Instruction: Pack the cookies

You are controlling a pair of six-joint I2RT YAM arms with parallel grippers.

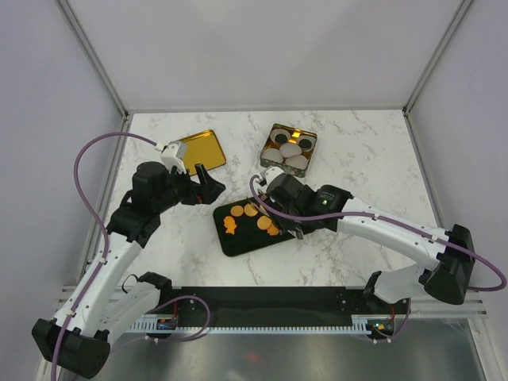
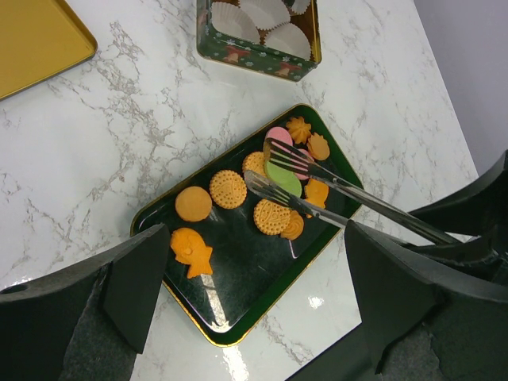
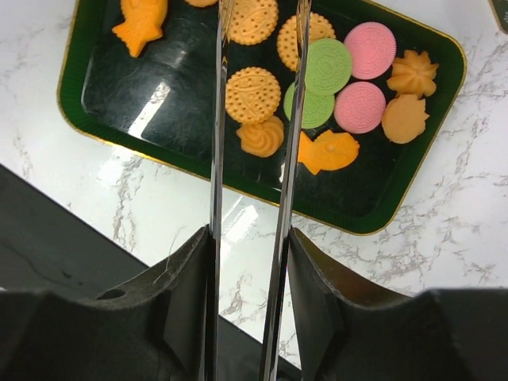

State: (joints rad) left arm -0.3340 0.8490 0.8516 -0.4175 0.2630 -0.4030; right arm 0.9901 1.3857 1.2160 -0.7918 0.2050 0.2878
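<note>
As we judged it, packing had hardly begun. Most of the cookies (image 3: 252,94) lay on the dark green tray (image 3: 135,95) on the marble surface, and two of the paper liners (image 2: 262,12) we could see in the tin (image 2: 254,57) held a dark one each. The right gripper (image 3: 248,262) had its jaws clenched on the tongs (image 3: 216,159), whose tips stood spread over the cookies, lifting nothing. The left gripper (image 1: 208,182) hung released and empty beside the tray.
</note>
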